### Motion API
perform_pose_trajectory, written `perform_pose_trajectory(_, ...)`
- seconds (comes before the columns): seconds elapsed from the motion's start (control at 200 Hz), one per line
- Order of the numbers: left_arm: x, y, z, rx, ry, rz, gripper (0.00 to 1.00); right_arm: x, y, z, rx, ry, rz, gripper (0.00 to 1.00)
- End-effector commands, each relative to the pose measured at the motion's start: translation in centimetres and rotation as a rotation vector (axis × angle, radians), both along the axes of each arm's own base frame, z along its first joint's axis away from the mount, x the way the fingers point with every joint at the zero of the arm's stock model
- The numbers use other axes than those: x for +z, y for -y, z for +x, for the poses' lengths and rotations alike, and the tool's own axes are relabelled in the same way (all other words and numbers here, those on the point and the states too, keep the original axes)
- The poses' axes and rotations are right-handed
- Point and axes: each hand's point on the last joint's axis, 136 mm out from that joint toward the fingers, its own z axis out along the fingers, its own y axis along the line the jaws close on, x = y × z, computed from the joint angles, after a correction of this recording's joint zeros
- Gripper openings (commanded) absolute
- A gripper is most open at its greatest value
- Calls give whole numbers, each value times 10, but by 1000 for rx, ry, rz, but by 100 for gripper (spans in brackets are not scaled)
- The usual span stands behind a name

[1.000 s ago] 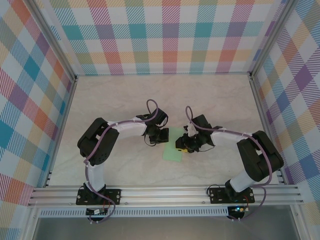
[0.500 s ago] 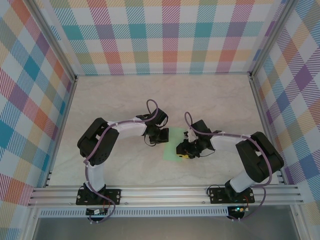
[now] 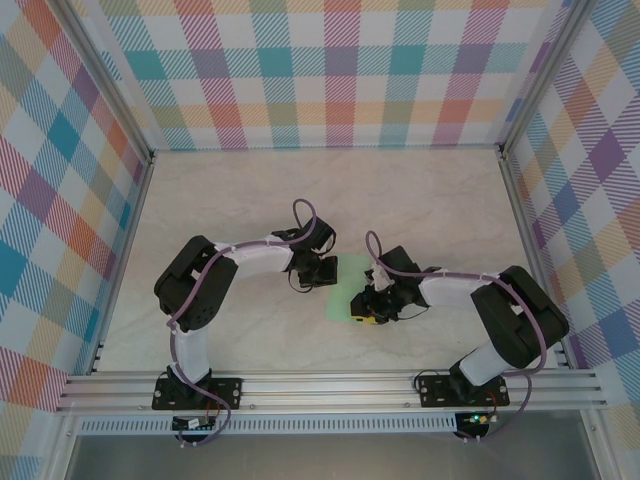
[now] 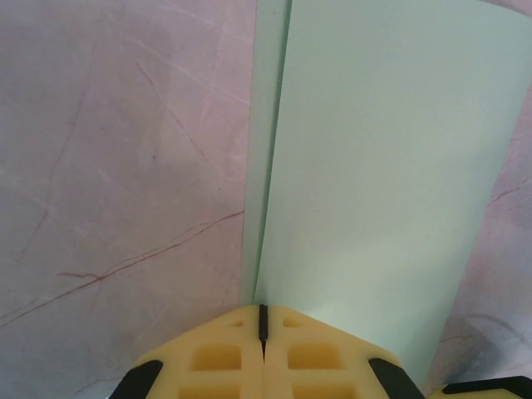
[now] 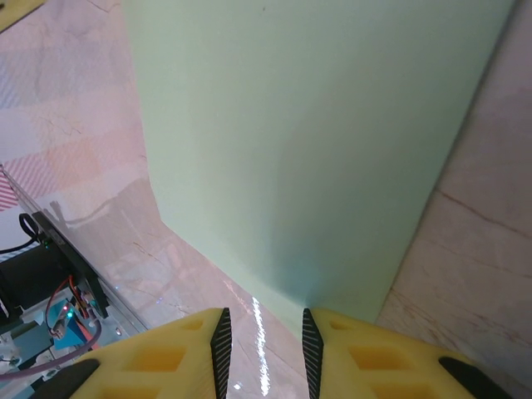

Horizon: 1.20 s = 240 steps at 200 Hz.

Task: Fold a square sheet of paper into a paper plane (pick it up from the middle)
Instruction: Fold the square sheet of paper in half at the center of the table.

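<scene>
Pale marbled tabletop, boxed in by bright plaid walls. Near the middle lies the paper plane, at this point a flat mint-green folded sheet rather than a dart. In my left wrist view it shows an upper layer laid over a lower one, with a narrow strip of the lower layer showing along its left edge.

My left gripper sits at the sheet's left edge, jaws fully closed, tips meeting where that layered edge begins. I judge it is pinning the paper; whether it pinches a layer I cannot tell.

My right gripper is at the near right edge, jaws partly apart, bare table showing between them and a paper corner touching one finger.

I take this for a mid-fold step. Next I need that right jaw under the edge, the left holding firm, and the layers kept aligned.
</scene>
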Motion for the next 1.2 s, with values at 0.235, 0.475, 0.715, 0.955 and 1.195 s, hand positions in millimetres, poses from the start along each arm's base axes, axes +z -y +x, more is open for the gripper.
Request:
perform_pose_trajectory(0.235,-50,-34,-43,-16,-141,163,0,21,-3,-1,19,52,36,33)
perform_pose_trajectory(0.475,-53,-35,-47,-19,-149,150,0,-10,5,-13,3,-31,-6,33)
perform_pose_trajectory(0.715,-54,-32,-46,-22,-152,145,0,-8,9,-15,-6,-29,-23,33)
perform_pose_trajectory(0.955,-55,-35,-47,-31,-153,158,0,28,3,3,-31,71,8,33)
perform_pose_trajectory(1.195,-49,-31,-44,-32,-144,145,0,26,-4,8,-43,69,38,33)
